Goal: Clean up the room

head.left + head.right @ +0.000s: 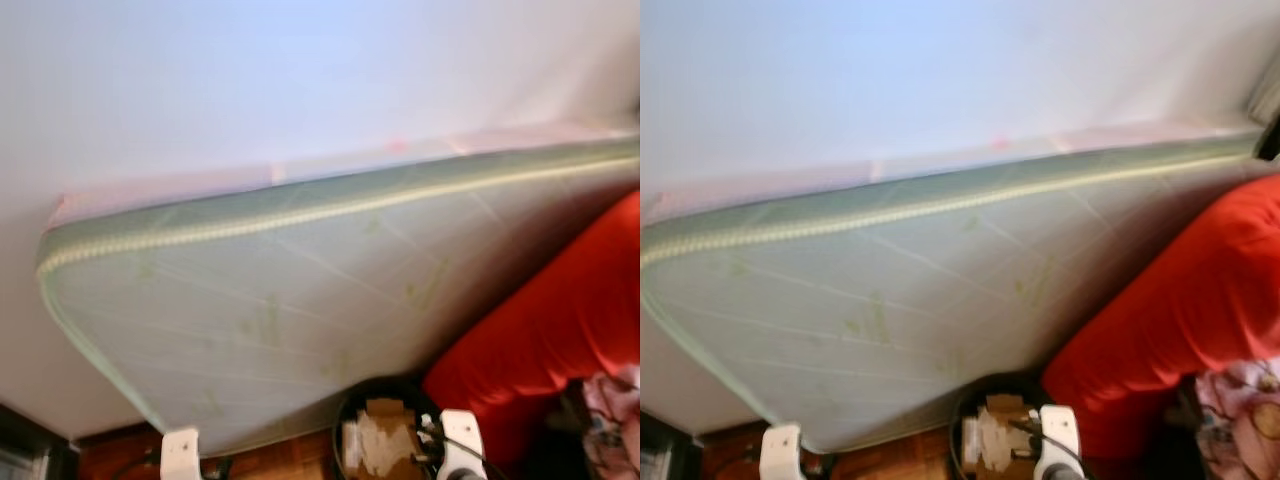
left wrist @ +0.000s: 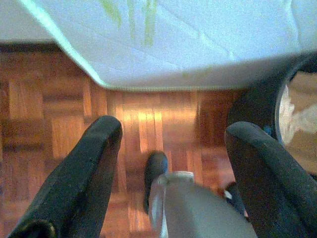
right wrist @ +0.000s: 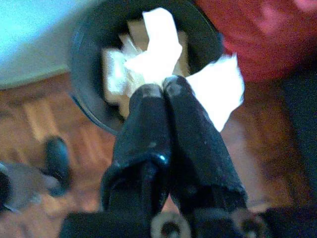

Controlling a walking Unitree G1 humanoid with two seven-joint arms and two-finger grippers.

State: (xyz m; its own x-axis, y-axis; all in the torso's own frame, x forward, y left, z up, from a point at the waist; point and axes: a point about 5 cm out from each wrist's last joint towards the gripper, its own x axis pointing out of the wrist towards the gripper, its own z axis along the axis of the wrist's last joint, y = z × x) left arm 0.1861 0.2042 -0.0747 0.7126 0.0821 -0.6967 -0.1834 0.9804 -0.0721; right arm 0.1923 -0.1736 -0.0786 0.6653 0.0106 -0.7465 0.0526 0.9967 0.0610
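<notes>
While blurred, right tool [image 3: 157, 91] pinches tissue [image 3: 218, 89].

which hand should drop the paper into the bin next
The right hand: it is shut on the white paper and sits just over the black bin. The left hand is open, holding nothing, over bare parquet floor beside the mattress.

The mattress [image 1: 300, 320] is quilted pale green cloth, matt, with a woven corded seam along its edge. The floor [image 2: 64, 124] is glossy wood parquet. The red cover [image 1: 560, 330] looks like smooth cloth. The bin [image 3: 89, 64] is dark, slightly shiny plastic; the tissue [image 3: 218, 89] is crumpled white paper.
</notes>
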